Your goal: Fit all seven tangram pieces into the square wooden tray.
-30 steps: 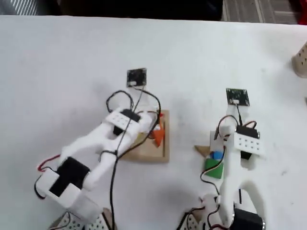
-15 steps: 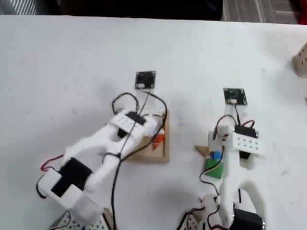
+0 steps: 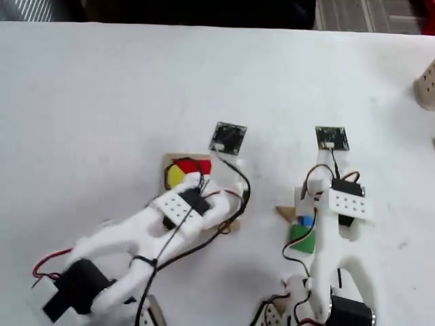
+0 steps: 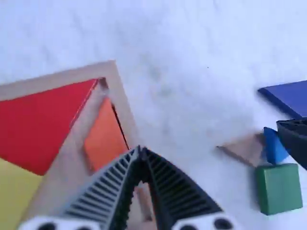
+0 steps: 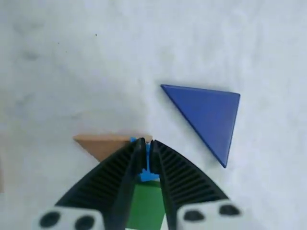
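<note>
Tangram pieces are split between the two arms here. The left arm [image 3: 136, 234] lies low and diagonal from the near-left part of the table [image 3: 102, 88], with its wrist over the square wooden tray [image 4: 119, 91]. The left gripper [image 4: 141, 152] is pinched closed, tips meeting with nothing between them, and it sits over the tray right by the orange piece [image 4: 103, 139]. Can't tell if the tips actually touch the wood. The orange piece lies inside against the tray's rim. The red triangle [image 4: 43, 117] is in there too, with a strip of bare wood between them, and the yellow piece [image 4: 12, 191] sits right up against the red.

The right arm [image 3: 336, 238] points straight away from the near edge, well apart from the tray. The right gripper [image 5: 145, 143] is nearly closed just over the small light blue piece [image 5: 147, 175]. The green square [image 5: 146, 206] lies right in front of the blue, touching it. The wood-coloured triangle [image 5: 103, 143] is just beside the tips. The dark blue triangle [image 5: 206, 115] lies flat on the table nearby, apart from the others.
</note>
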Tool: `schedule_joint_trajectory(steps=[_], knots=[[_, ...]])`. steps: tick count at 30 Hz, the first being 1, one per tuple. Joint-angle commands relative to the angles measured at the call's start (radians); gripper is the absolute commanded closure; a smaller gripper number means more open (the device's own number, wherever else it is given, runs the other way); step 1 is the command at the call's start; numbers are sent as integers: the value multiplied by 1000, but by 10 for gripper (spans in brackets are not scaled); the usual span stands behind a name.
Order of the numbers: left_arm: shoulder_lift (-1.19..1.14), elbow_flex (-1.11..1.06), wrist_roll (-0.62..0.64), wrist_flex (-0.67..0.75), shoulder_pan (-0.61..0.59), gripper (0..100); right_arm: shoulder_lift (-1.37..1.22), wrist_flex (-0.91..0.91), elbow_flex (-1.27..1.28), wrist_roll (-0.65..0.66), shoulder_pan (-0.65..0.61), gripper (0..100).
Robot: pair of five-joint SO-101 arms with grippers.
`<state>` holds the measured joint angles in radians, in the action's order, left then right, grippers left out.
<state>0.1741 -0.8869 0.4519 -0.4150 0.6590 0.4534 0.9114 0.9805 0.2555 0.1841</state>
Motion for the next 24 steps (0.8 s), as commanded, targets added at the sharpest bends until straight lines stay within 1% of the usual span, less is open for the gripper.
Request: schedule_joint_trajectory(steps=[1, 4, 10, 16, 19, 24], knots=[[-38, 9, -11, 31, 10, 976, 10, -16, -6, 12, -13, 980], [-81, 37, -11, 25, 7, 976, 10, -16, -5, 12, -13, 980], [-151, 106, -3, -25, -50, 976, 10, -16, -5, 11, -13, 980], [-208, 176, 3, -84, -73, 976, 10, -16, -5, 11, -13, 980], [-216, 180, 34, -86, -73, 976, 10, -16, -5, 11, -13, 980], [-209, 178, 32, -81, -73, 976, 10, -16, -5, 11, -13, 980]])
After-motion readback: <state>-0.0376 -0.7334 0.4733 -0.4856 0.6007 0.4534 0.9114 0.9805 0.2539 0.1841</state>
